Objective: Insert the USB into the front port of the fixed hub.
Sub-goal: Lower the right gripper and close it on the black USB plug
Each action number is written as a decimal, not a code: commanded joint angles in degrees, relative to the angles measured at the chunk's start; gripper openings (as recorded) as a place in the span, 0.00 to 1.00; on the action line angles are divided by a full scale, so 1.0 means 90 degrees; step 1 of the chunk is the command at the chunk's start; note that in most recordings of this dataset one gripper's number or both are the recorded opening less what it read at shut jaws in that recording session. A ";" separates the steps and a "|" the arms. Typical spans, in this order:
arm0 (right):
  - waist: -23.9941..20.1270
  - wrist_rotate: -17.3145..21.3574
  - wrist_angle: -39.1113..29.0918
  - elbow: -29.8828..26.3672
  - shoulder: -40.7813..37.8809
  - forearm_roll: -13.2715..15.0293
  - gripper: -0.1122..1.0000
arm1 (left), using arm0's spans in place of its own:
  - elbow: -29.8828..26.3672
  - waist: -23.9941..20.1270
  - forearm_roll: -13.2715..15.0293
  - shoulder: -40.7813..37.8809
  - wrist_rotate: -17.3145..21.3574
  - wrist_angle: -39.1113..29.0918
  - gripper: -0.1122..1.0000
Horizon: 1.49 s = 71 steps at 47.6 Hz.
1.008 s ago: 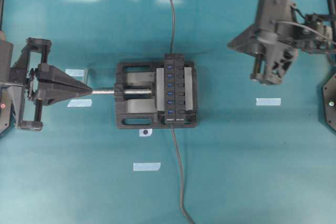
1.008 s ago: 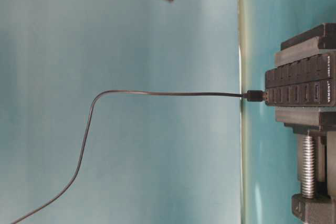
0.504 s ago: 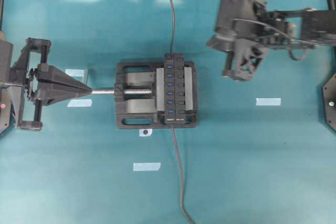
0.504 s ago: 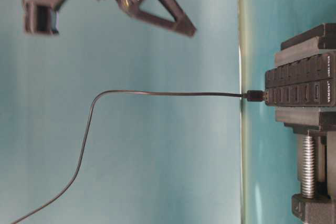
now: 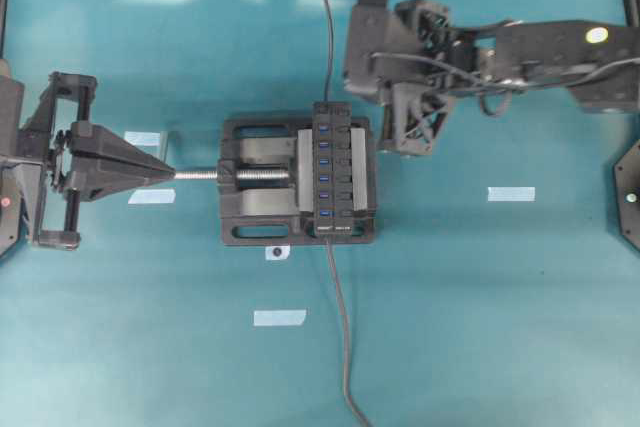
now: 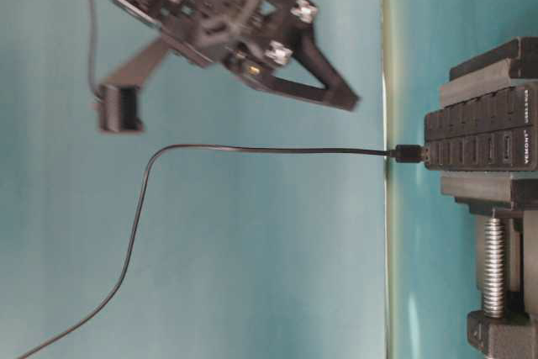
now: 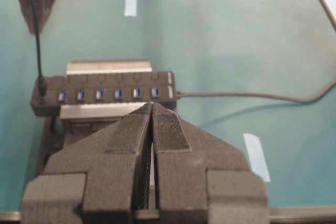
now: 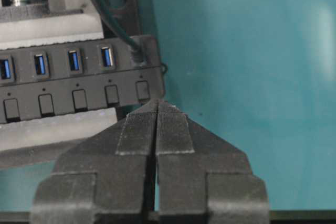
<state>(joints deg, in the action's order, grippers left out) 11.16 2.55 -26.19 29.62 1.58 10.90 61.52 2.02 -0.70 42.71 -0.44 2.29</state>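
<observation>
The fixed hub (image 5: pixel 332 172), a long black strip with blue ports, is clamped in a vise; it also shows in the wrist views (image 8: pixel 79 80) (image 7: pixel 105 94) and at table level (image 6: pixel 475 142). The USB plug (image 8: pixel 137 55) on a thin black cable stands in the hub's far-end port (image 6: pixel 408 154). My right gripper (image 8: pixel 158 102) is shut and holds nothing. It hovers beside that far end, on the button side (image 5: pixel 350 82), above the plug (image 6: pixel 351 103). My left gripper (image 5: pixel 165 174) is shut and empty, its tip (image 7: pixel 152 104) at the end of the vise screw.
The black vise (image 5: pixel 250 182) with its silver screw (image 5: pixel 205 174) holds the hub mid-table. A second cable (image 5: pixel 340 327) leaves the hub's front end toward the near edge. Pale tape strips (image 5: pixel 510 193) (image 5: pixel 279 317) (image 5: pixel 142 138) lie on the teal cloth.
My right arm has swung left from the far right and come down over the hub's far end, still shut. The left arm, hub and cables have stayed put.
</observation>
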 commanded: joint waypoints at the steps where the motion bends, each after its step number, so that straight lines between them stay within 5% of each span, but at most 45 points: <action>1: -0.0078 -0.0059 0.0059 -0.0186 -0.0020 0.0010 0.08 | -0.0117 0.0010 -0.0010 0.0010 0.0000 0.0029 0.10; 41: -0.0137 -0.0059 0.0332 -0.0352 -0.0352 0.0010 0.14 | -0.0039 0.0010 -0.0010 0.0107 -0.0010 0.0029 0.10; 49: -0.0137 -0.0059 0.0332 -0.0361 -0.0352 0.0010 0.31 | -0.0039 0.0010 -0.0020 0.0107 -0.0010 0.0029 0.10; 60: -0.0127 -0.0029 0.0537 -0.0391 -0.0459 0.0010 0.77 | -0.0029 0.0010 -0.0020 0.0107 -0.0010 0.0020 0.10; 71: -0.0117 -0.0029 0.0625 -0.0537 -0.0703 0.0010 0.79 | -0.0029 0.0010 -0.0020 0.0127 -0.0020 0.0029 0.10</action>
<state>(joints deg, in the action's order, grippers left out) 10.02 2.55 -21.09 26.54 -5.01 10.90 61.79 2.02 -0.70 43.68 -0.53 2.29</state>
